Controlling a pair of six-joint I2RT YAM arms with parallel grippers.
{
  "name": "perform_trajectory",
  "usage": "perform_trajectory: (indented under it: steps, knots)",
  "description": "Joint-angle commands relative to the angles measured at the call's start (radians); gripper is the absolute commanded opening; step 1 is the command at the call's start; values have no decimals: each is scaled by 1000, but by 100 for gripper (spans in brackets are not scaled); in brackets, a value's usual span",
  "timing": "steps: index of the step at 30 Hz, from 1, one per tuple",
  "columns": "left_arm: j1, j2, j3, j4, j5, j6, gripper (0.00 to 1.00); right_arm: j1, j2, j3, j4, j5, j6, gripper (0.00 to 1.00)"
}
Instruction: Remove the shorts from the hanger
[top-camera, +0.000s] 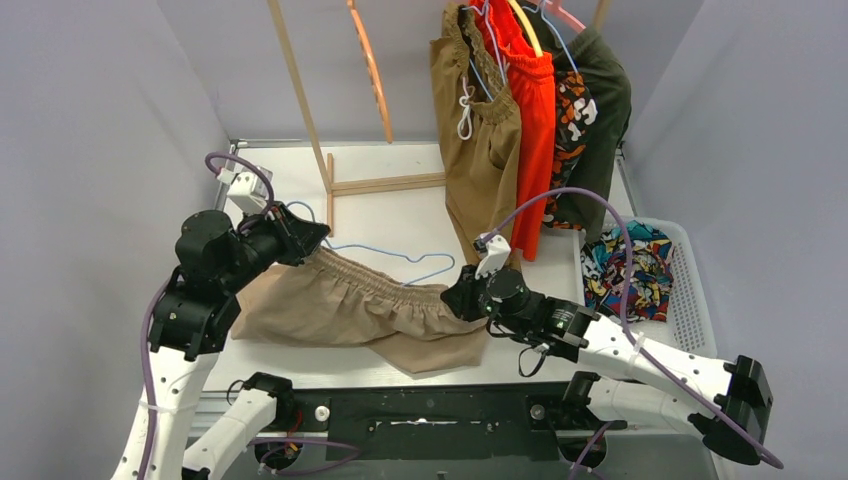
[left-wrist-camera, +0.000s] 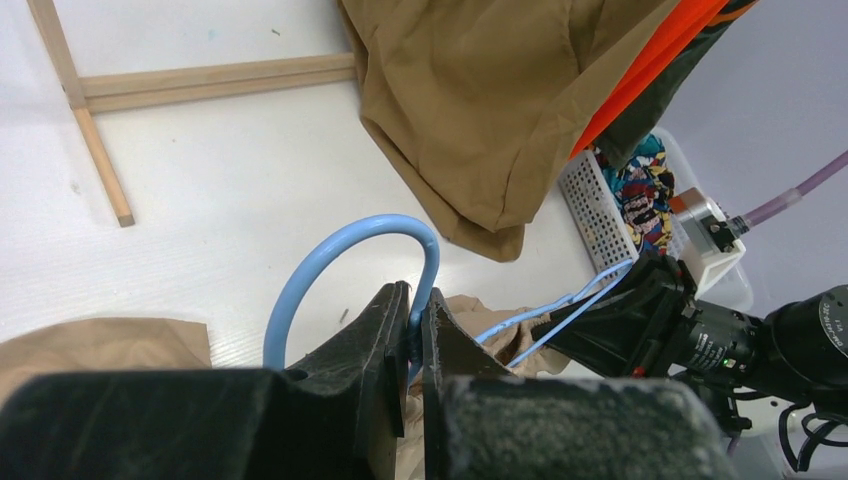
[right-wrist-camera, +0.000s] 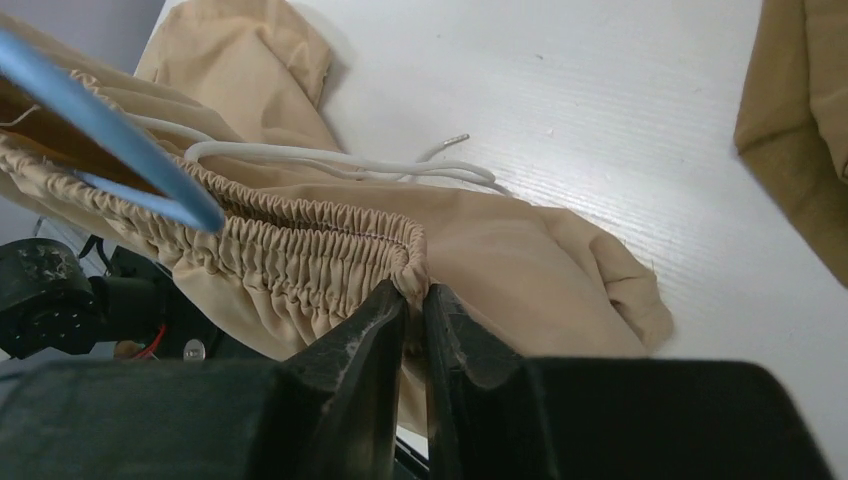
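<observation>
Clamping the left gripper (top-camera: 312, 234) (left-wrist-camera: 418, 300) tight on the curved hook of the blue hanger (top-camera: 400, 258) (left-wrist-camera: 395, 223) (right-wrist-camera: 100, 125), high over the white table (top-camera: 390, 215); pinching the gathered elastic waistband of the beige shorts (top-camera: 350, 300) (right-wrist-camera: 500, 250) with the right gripper (top-camera: 457, 298) (right-wrist-camera: 415, 300), jaws narrowed onto the cloth; showing those shorts stretched between the two grippers and sagging onto the near part of the table, white drawstring trailing loose, the hanger's thin wire running along the waistband; whether that wire is inside the waistband cannot be told. Showing, at the back right, the brown shorts (top-camera: 485, 130), orange-red shorts (top-camera: 530, 110), camouflage shorts (top-camera: 572, 110) and dark green shorts (top-camera: 605, 100) hanging side by side from the wooden rack (top-camera: 300, 100); showing the comic-print shorts (top-camera: 625, 270) lying in the white basket (top-camera: 690, 290) at the table's right edge.
</observation>
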Motion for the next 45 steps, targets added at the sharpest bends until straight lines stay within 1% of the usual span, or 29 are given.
perform_trajectory:
  steps: [1,4,7,10,11,13,14,16,17,18,21,24,26,27,28,29,31,32,33,35,37,38,40,42,45]
  knots:
    - [7,-1,-14,96,50,-4,0,-10,5,72,18,-11,20,17]
    - [7,19,-21,53,61,20,0,-10,-40,85,-14,5,-2,24]
    - [7,3,-58,63,74,34,0,-11,-110,77,-75,57,-21,33]
    - [7,-29,-100,86,75,22,0,-10,-190,64,-126,81,-26,53]
    - [7,-36,-108,87,80,19,0,-11,-215,60,-127,81,-38,56]
    - [7,-39,-116,82,90,22,0,-10,-266,41,-107,62,-58,62]
    - [7,-38,-116,74,90,26,0,-9,-289,23,-65,41,-71,66]
    - [8,-35,-118,69,89,32,0,-10,-326,-15,-4,8,-88,76]
    - [8,-36,-121,70,92,32,0,-9,-331,-25,30,-15,-101,81]
    - [8,-35,-126,72,100,30,0,-8,-327,-28,40,-26,-105,83]
    - [7,-28,-133,71,125,27,0,-12,-260,30,-29,-7,-94,98]
    - [8,-19,-122,30,134,55,0,-11,-166,109,-89,3,-74,98]
    - [6,-17,-116,7,136,77,0,-11,-138,131,-62,-26,-44,98]
    - [8,-16,-113,-2,137,82,0,-9,-140,122,-24,-49,-20,98]
    - [7,-18,-113,-6,141,83,0,-7,-152,82,51,-84,-6,98]
    - [7,-19,-115,-6,145,82,0,-6,-174,51,161,-126,-22,98]
    - [7,-23,-124,2,154,71,0,-8,-220,-84,388,-215,-26,98]
    - [7,-23,-125,4,158,66,0,-9,-230,-123,467,-247,-38,98]
    - [8,-23,-124,5,161,62,0,-10,-226,-128,488,-261,-35,98]
    - [7,-23,-124,8,170,60,0,-10,-184,-74,405,-258,-62,98]
    - [7,-21,-125,13,190,60,0,-11,-113,4,277,-295,-112,97]
    - [8,-18,-124,15,203,60,0,-12,-74,43,204,-361,-152,98]
    - [7,-9,-116,6,220,62,0,-12,-12,100,157,-461,-194,99]
    - [8,0,-101,-14,235,77,0,-12,21,128,115,-508,-233,94]
    - [8,7,-80,-52,230,100,0,-14,43,171,18,-514,-299,86]
